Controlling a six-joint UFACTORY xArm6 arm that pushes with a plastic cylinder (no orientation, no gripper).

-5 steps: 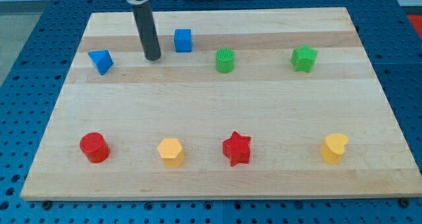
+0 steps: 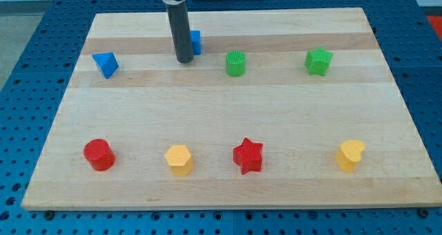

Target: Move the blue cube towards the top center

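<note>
The blue cube (image 2: 195, 42) sits near the view's top, left of centre, and is partly hidden behind my rod. My tip (image 2: 184, 59) rests on the board just below and left of the cube, close against its left side. I cannot tell whether the tip touches the cube.
A blue triangular block (image 2: 106, 64) lies at the upper left. A green cylinder (image 2: 235, 63) and a green star (image 2: 318, 61) lie to the right. Along the bottom are a red cylinder (image 2: 99, 154), a yellow hexagon (image 2: 179, 159), a red star (image 2: 248, 155) and a yellow heart (image 2: 350, 155).
My tip has moved right, from a gap left of the blue cube to right beside it. The rod now covers the cube's left part. No block has visibly moved.
</note>
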